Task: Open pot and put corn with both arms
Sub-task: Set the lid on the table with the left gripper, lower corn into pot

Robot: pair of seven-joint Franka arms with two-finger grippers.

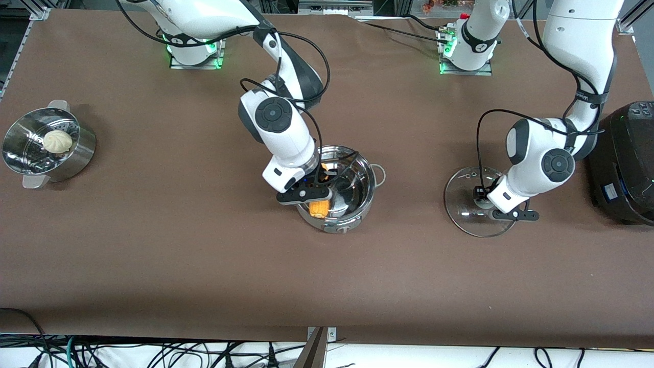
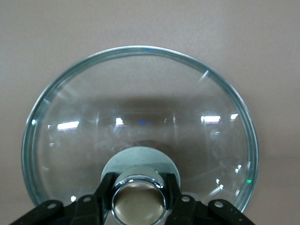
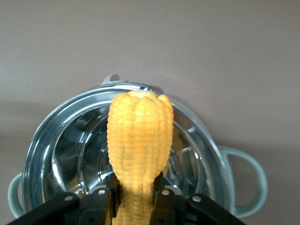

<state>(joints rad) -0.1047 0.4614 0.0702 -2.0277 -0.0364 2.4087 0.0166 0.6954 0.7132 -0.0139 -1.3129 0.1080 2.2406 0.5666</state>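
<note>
The steel pot (image 1: 357, 176) stands open in the middle of the table. My right gripper (image 1: 318, 197) is shut on the yellow corn (image 1: 319, 208) and holds it over the pot's mouth; in the right wrist view the corn (image 3: 139, 145) hangs above the pot (image 3: 61, 154). The glass lid (image 1: 462, 204) lies flat on the table toward the left arm's end. My left gripper (image 1: 483, 197) is shut on the lid's knob (image 2: 138, 200), with the lid (image 2: 140, 103) resting on the table.
A perforated steamer bowl (image 1: 30, 134) with a white bun (image 1: 56, 141) stands at the right arm's end. A large black cooker (image 1: 626, 163) stands at the left arm's end, close to the left arm.
</note>
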